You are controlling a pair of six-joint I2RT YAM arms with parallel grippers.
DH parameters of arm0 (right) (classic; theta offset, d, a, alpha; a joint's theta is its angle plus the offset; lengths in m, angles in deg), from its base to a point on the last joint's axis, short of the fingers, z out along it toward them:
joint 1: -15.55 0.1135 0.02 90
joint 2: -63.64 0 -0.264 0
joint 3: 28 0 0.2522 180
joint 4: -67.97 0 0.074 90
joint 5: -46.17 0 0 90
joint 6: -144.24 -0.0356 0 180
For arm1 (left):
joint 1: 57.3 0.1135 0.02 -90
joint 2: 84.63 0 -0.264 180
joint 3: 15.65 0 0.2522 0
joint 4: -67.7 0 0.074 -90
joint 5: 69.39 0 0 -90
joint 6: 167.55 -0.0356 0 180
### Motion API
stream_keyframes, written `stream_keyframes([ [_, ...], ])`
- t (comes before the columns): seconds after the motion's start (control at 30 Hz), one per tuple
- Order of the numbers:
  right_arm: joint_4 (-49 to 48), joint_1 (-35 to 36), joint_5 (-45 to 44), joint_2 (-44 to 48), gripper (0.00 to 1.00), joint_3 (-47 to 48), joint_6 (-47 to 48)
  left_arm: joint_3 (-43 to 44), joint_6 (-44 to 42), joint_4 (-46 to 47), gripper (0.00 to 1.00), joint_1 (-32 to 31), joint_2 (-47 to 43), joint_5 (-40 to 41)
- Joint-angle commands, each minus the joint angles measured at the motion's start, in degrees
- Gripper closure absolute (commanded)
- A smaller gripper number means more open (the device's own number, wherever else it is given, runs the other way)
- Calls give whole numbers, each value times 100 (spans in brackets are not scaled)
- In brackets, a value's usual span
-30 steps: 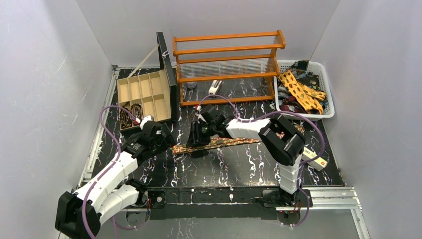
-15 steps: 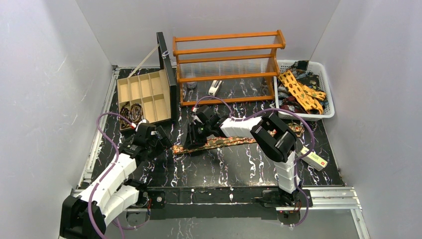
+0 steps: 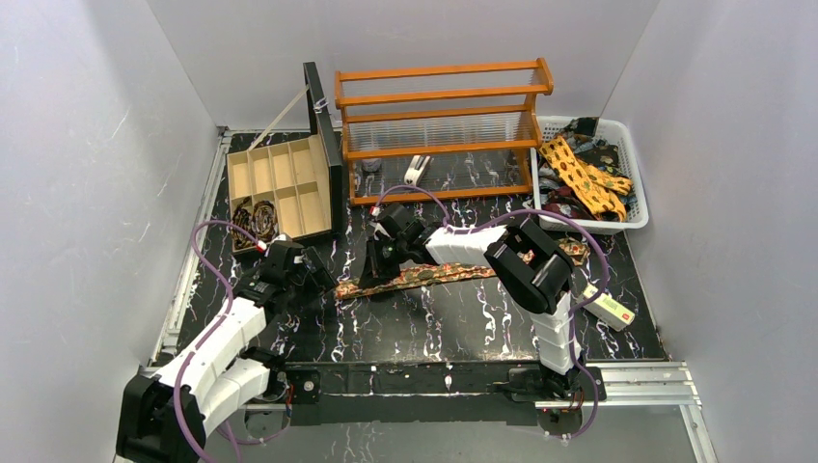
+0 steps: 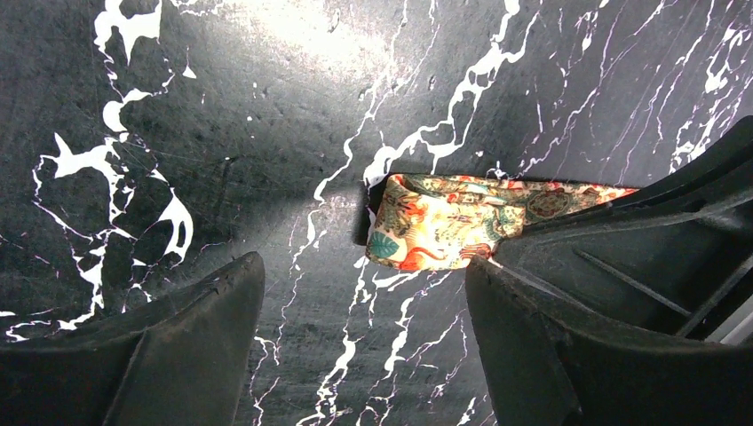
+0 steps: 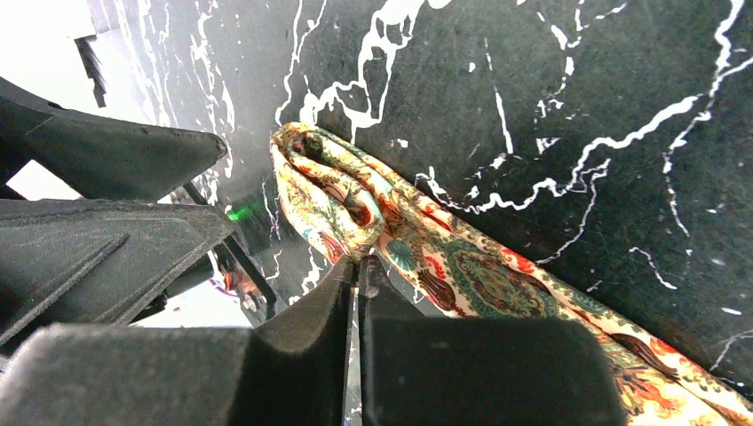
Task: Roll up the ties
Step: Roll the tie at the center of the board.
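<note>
A brown-red tie with gold-green motifs (image 3: pixel 453 273) lies as a flat strip across the middle of the table. Its left end is folded over itself (image 5: pixel 315 177). My right gripper (image 3: pixel 378 270) (image 5: pixel 359 264) is shut, pinching the tie's edge just behind that fold. My left gripper (image 3: pixel 316 275) (image 4: pixel 364 266) is open, low over the table just left of the tie's end (image 4: pixel 435 222). That end lies just ahead of the gap, against the right finger (image 4: pixel 568 328), and is not gripped. Coiled ties (image 3: pixel 253 220) sit in the compartment box.
An open wooden compartment box (image 3: pixel 280 178) stands at the back left. An orange wooden rack (image 3: pixel 444 106) is at the back centre. A white basket (image 3: pixel 632 183) holds several loose ties. A small white-and-red box (image 3: pixel 610 307) lies at the right front.
My left arm has moved down a little. My right gripper has shifted slightly left along the tie. The tie stays flat in the same place.
</note>
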State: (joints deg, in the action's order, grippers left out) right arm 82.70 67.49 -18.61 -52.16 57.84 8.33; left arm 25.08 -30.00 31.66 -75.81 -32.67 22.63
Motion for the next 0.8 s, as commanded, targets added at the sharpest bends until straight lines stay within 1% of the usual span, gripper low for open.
stream_keyframes([
  [0.0,178,13,-159,262,90,129,67,-100,-49,63,20,28,32,-87],
  [0.37,362,-129,-139,383,88,36,146,-182,-136,195,20,26,25,-202],
  [0.57,498,-145,-213,411,87,95,249,-241,-199,261,22,31,29,-202],
  [0.6,513,-149,-199,384,87,96,256,-262,-210,310,22,31,32,-366],
  [0.77,622,-151,-206,210,87,121,318,-398,-240,625,25,26,55,-581],
])
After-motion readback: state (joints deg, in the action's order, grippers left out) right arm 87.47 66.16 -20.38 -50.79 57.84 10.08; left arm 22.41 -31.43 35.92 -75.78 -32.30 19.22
